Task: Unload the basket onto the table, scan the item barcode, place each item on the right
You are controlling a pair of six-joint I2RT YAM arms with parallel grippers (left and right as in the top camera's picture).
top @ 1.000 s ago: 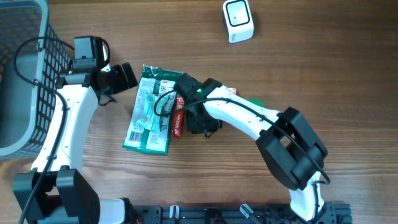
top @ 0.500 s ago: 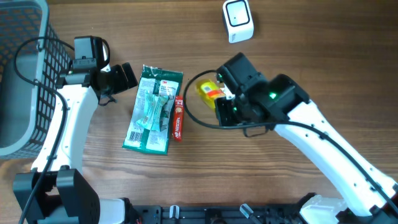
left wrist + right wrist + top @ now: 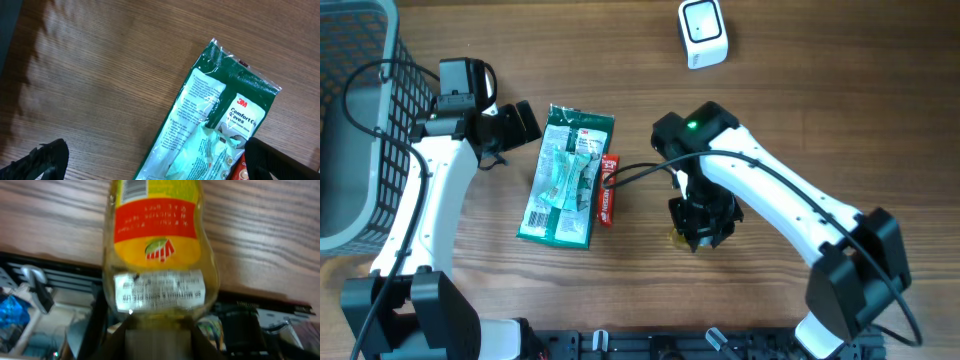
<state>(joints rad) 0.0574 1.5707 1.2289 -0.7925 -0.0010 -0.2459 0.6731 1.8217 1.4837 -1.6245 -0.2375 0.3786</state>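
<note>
Bottle [image 3: 157,245] is clenched in my right tool [image 3: 704,224] over the worktop [image 3: 820,110], with its long axis running straight out from the jaws (barcode [image 3: 136,187] at the far end). The scanner [image 3: 703,33] lies at twelve o'clock. My left tool [image 3: 517,122] gapes empty.

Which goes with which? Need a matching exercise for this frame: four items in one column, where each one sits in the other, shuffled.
Items:
1. white boxy barcode scanner
2. green plastic glove packet
3. grey mesh basket
4. clear bottle with yellow-and-red label

Places:
A. gripped in the right hand
B. at the left edge of the wooden table
C. lying flat beside a slim red packet
D. alone at the far edge, top of the overhead view

Pairs: 1-D, 2-C, 3-B, 4-A.
</note>
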